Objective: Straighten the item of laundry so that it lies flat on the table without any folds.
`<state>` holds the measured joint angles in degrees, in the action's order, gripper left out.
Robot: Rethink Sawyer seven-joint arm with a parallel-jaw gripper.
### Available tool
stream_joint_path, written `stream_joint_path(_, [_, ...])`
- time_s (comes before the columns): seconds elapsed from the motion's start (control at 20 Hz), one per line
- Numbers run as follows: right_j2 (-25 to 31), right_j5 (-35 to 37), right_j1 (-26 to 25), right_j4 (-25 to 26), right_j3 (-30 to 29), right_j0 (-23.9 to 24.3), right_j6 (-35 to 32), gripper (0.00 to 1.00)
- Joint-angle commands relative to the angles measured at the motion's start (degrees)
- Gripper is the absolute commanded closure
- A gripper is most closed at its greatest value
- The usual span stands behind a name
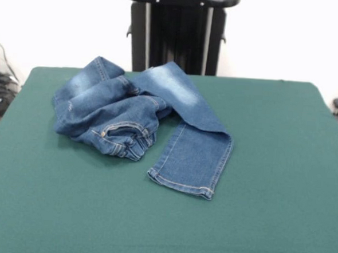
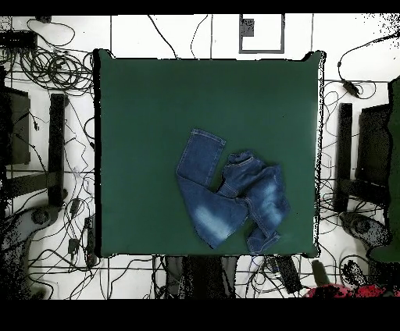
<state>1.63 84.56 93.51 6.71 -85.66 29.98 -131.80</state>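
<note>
The jeans (image 1: pixel 140 122) lie crumpled on the green surface (image 1: pixel 269 184), toward its far side in the front view and a little left of the middle. One leg runs out flat toward the camera, its hemmed cuff (image 1: pixel 182 184) squared off and the orange-tan stitching showing along the edge. That leg bends back on itself at a fold with a faded pale patch (image 1: pixel 174 84). The rest is bunched into a heap on the left of the front view, with a pocket (image 1: pixel 120 132) and its seams turned upward and the cloth lapped over itself in several layers (the waistband seems to be tucked somewhere in that heap, though the folds make it hard to be sure).

From overhead the jeans (image 2: pixel 230 199) sit near the surface's lower edge (image 2: pixel 203 254), right of centre, one leg angled up and left, the bunched part to its right. Cables (image 2: pixel 55 62) sprawl over the floor around the surface.

The robot's pedestal (image 1: pixel 177 32) stands behind the surface. The claw is out of the front view, and its state cannot be told.
</note>
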Motion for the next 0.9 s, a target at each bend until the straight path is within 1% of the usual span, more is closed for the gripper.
stream_joint_path(0.05, [-1.76,-6.09,-3.75,-0.66,-14.62,-2.04,11.70,0.00])
stream_joint_path(0.3, [-1.74,-7.80,-4.56,-0.36,-15.56,-2.22,11.50,0.00])
stream_joint_path(0.9, [-2.18,-17.26,-5.90,0.01,-20.57,-2.70,10.71,0.00])
